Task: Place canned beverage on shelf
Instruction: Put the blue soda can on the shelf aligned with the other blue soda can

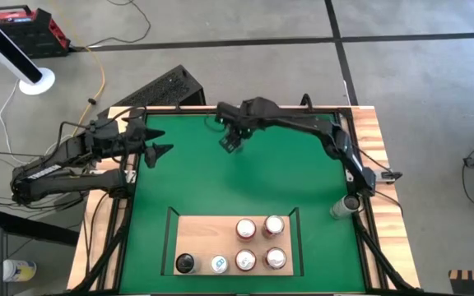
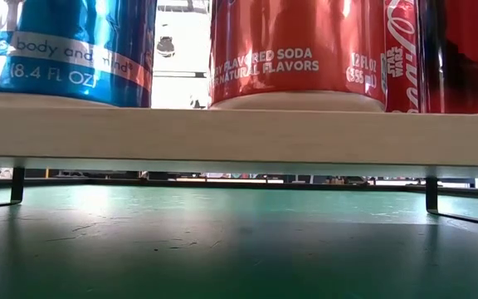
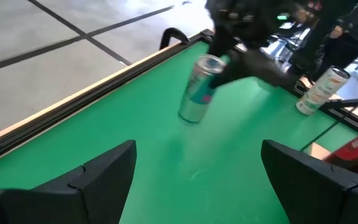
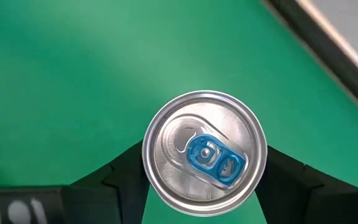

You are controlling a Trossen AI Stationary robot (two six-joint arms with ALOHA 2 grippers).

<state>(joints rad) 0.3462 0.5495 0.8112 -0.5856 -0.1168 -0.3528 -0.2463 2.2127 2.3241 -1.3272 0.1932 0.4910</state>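
Note:
A slim silver can (image 4: 204, 152) with a blue tab sits in my shut right gripper (image 1: 231, 141) above the far middle of the green mat; it also shows in the left wrist view (image 3: 197, 90). My left gripper (image 1: 159, 152) is open and empty at the mat's far left. The shelf (image 1: 200, 234), a pale-wood board with thin black rails, stands on the mat at the near edge. Several cans stand on it: red cans (image 1: 273, 225), a blue one (image 1: 219, 264) and a black one (image 1: 186, 263). My right gripper pinches the silver can between its two fingers (image 4: 120, 174), one on each side of the can's wall near its top end (image 3: 209, 67). The fingers slant down from above. The can hangs tilted below the gripper, its bottom clear of the mat.
Another slim can (image 1: 340, 208) stands at the mat's right edge beside the right arm's base. Wooden slat borders (image 1: 383, 164) flank the mat. The low view shows the shelf board (image 2: 239, 137) raised on thin black legs, with open mat below.

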